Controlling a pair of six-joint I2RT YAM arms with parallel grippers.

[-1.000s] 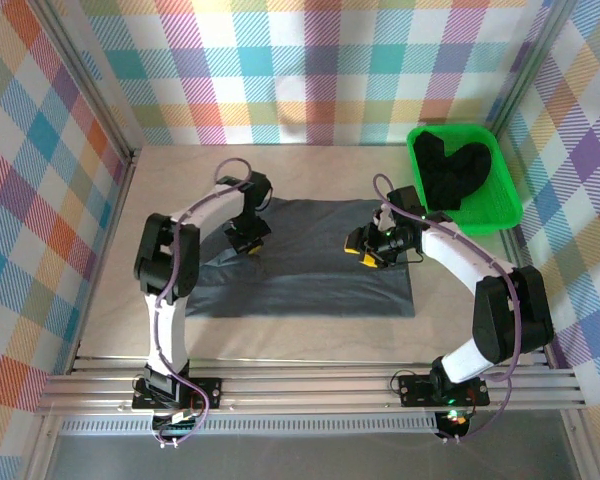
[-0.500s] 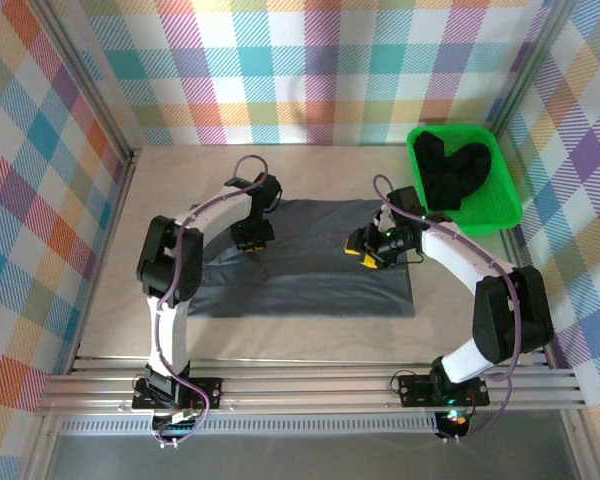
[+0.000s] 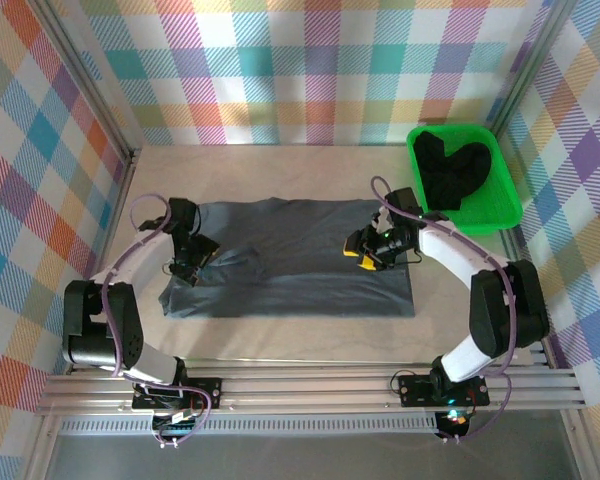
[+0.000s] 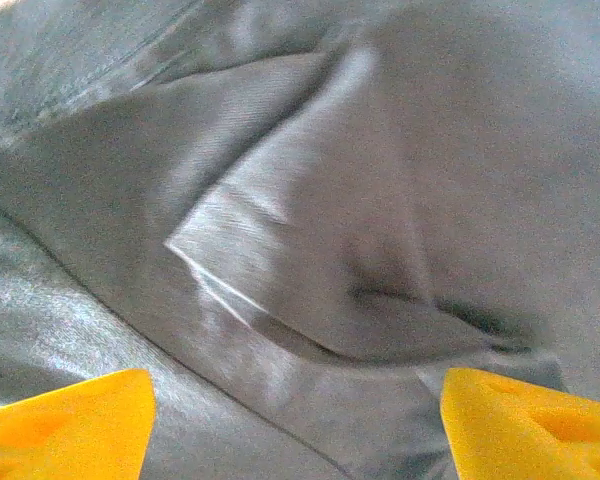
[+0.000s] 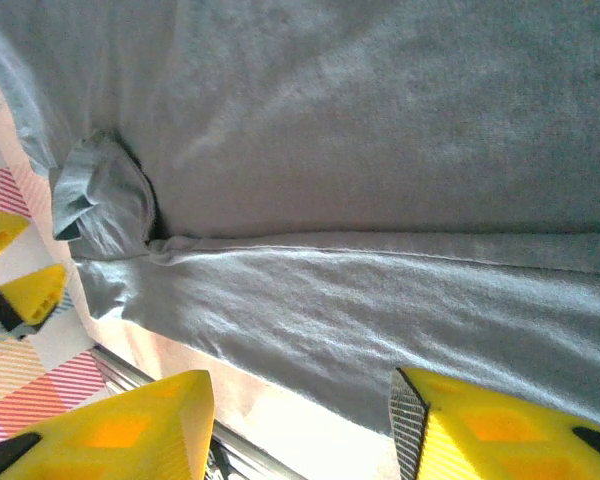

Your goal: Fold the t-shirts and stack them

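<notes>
Prepping the fold on the slate grey t-shirt (image 3: 290, 270), lying spread on the desk (image 3: 280, 330): left tool (image 3: 195, 262) is hovering released over a creased flap (image 4: 300, 250), right tool (image 3: 362, 255) released over the right half, so I'm suggesting flattening that flap first, then pinching edges low.

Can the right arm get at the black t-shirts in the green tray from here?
Probably yes: the black cotton t-shirts lie uncovered in the bright green plastic tray, close beside the right gripper, nothing between.
</notes>
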